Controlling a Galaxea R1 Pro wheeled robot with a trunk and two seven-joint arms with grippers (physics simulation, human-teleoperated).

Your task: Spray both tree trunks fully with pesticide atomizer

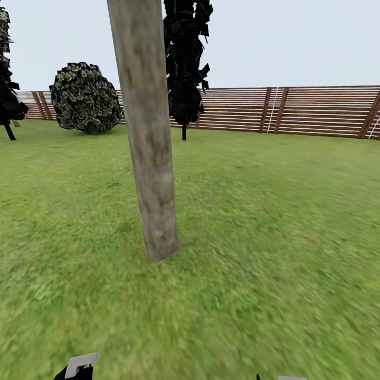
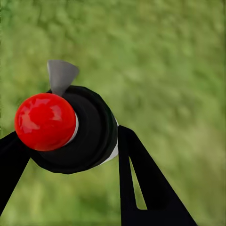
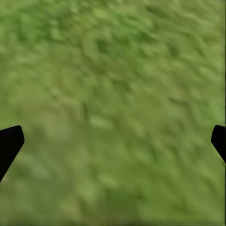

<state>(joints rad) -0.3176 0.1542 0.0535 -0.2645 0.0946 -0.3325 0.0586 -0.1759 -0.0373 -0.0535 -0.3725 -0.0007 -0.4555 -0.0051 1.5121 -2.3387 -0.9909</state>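
Fenced garden (image 1: pixel 295 221) — lawn, trees

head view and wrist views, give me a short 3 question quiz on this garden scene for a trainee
1. True or false: white spray specks already cover the tree trunk.
2. What does the left gripper hold? A) the atomizer with the red cap B) a branch C) nothing
3. Fill in: the right gripper hangs over bare ____, its fingers wide apart.

Key: 1 false, the bark shows no specks; 2 A; 3 grass.

Grass lawn (image 1: pixel 274 221), slatted fence (image 1: pixel 316 111) behind (sky seemingly overcast).
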